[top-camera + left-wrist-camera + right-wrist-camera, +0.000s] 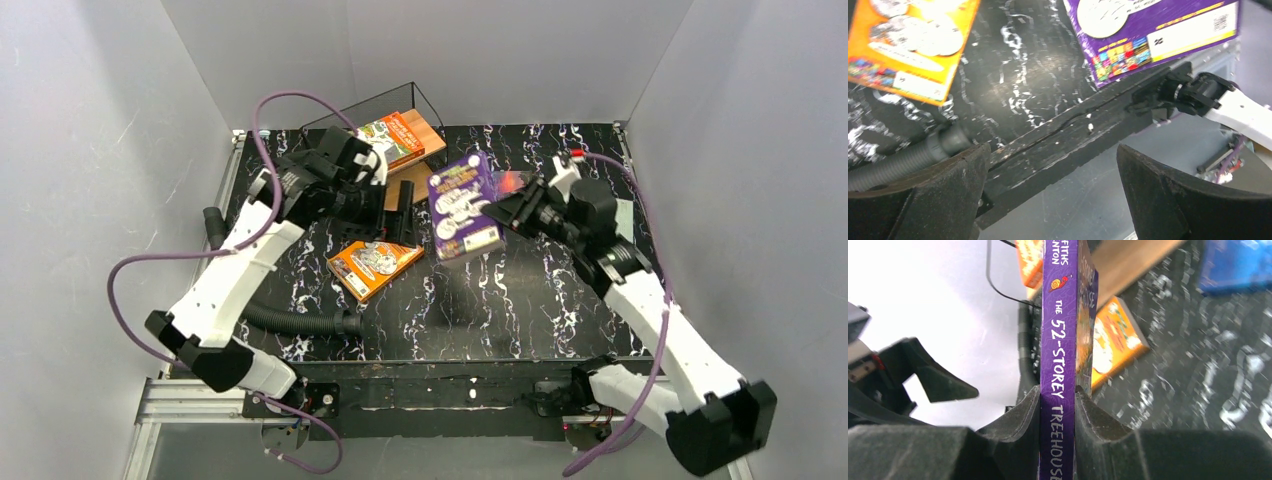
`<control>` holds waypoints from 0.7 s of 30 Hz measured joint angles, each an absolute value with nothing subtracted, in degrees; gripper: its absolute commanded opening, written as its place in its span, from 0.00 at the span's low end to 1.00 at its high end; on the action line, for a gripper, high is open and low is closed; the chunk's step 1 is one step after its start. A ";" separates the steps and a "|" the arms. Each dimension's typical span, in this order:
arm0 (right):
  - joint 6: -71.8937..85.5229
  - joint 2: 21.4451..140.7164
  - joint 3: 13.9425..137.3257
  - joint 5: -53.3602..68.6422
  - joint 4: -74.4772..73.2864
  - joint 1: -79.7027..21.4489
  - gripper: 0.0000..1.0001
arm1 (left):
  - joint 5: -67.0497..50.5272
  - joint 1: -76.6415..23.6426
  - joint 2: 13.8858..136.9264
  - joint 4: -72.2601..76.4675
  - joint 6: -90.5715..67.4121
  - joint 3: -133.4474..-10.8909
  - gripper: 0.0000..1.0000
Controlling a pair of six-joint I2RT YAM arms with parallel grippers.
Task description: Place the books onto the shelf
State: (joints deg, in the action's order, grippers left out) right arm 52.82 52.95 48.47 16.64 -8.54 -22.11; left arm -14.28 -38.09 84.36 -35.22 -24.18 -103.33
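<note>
The shelf (432,135), black wire with wooden boards, stands at the back of the table; a red-green illustrated book (392,138) lies on it. My right gripper (500,212) is shut on the purple book (463,205), held off the table in front of the shelf. The right wrist view shows its spine (1060,330) clamped between the fingers of that gripper (1058,390). An orange book (373,266) lies flat on the table. My left gripper (1050,150) hangs open and empty between the shelf and the orange book (908,40). A blue book (1238,265) lies beyond the right gripper.
A black corrugated hose (290,320) runs across the table's near left, under the left arm. Grey walls close in the table on three sides. The table's near edge (1073,135) and the right arm's base (1198,92) show in the left wrist view.
</note>
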 measured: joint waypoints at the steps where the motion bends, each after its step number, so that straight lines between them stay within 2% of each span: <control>1: 53.10 55.64 50.81 16.25 -6.90 -23.46 0.01 | -12.88 -37.21 83.37 -36.80 -24.12 -103.53 0.98; 6: 55.11 70.43 61.84 13.93 1.37 -28.69 0.01 | -5.58 -34.00 79.13 -42.26 -24.27 -104.68 0.98; 14: 60.42 90.15 78.02 10.22 8.97 -31.35 0.01 | 4.45 -33.10 69.71 -47.94 -24.49 -107.46 0.98; 21: 67.53 103.50 90.24 -0.05 12.16 -34.59 0.01 | 8.14 -32.93 66.52 -50.41 -24.67 -107.46 0.98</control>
State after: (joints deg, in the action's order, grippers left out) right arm 67.53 103.50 90.24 -0.05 12.16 -34.59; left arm 8.14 -32.93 66.52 -50.41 -24.67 -107.46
